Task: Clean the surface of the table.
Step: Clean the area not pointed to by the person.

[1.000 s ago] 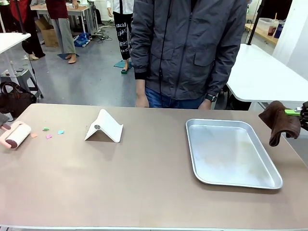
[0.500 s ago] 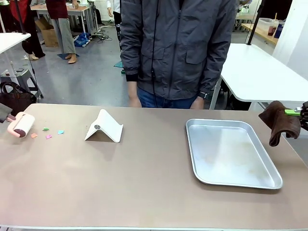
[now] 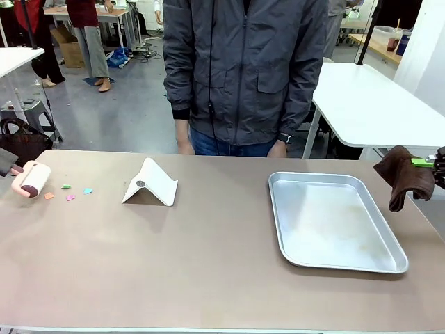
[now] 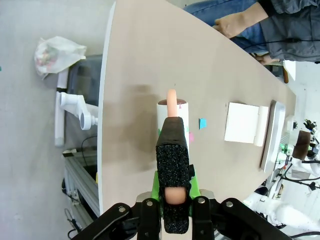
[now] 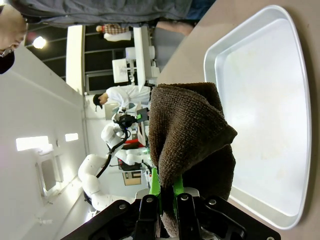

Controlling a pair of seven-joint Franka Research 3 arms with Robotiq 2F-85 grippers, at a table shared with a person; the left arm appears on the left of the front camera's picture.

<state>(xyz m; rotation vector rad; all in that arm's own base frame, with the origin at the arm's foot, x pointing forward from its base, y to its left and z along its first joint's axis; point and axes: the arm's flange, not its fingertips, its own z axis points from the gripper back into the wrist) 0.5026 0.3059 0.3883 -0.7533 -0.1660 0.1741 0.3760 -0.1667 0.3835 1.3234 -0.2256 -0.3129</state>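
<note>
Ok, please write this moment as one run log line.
left gripper: shut on lint roller handle, left of paper scraps | right gripper: shut on brown cloth, right of tray | table: scraps not yet cleaned

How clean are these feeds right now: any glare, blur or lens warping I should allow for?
Front view: even light, sharp, soft shadow by the white stand, mild sheen on the tray. Left wrist view: wide-angle bows the table edge; lint roller sharp. Right wrist view: cloth sharp, light panels blown out.
</note>
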